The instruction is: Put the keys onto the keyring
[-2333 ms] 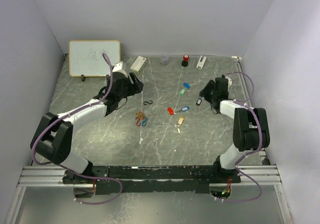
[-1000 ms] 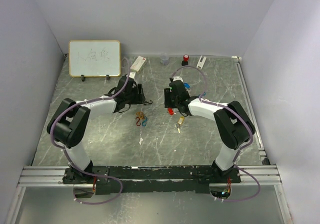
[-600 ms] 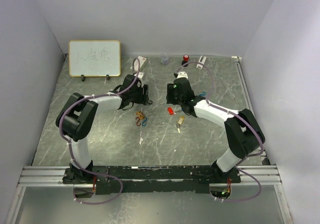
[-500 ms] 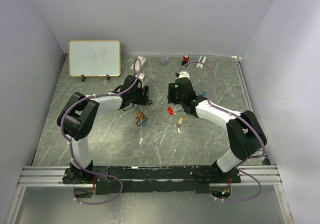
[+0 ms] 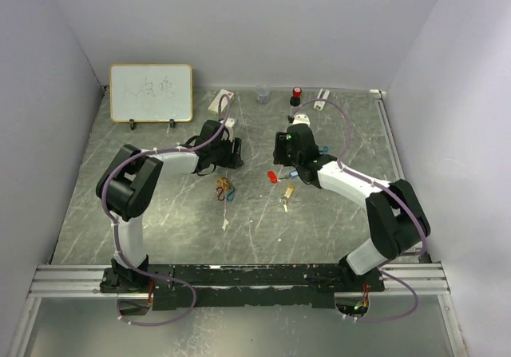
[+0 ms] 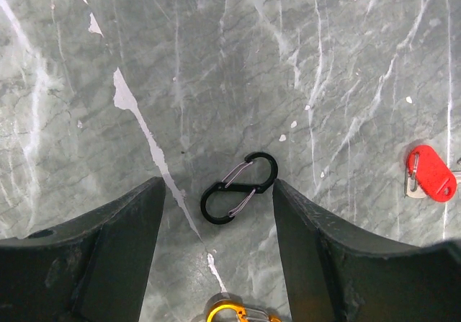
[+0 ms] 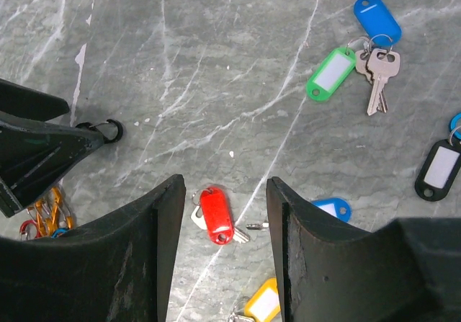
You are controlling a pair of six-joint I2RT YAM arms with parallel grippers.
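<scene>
Left tool (image 6: 216, 186): open, empty, jaws straddling black clip (image 6: 240, 198) on table (image 6: 86, 84), likely the keyring, poised to lift it. Right tool (image 7: 225, 185): open, empty, above red key (image 7: 216, 215), right of clip, likely first pick. Other keys (image 7: 333, 71) loose, farther right of clip.

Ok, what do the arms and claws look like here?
The left arm and right arm have white link shells, black joints and a lilac cable looping alongside. The left claw and right claw have matte black, wedge-shaped fingers.
</scene>
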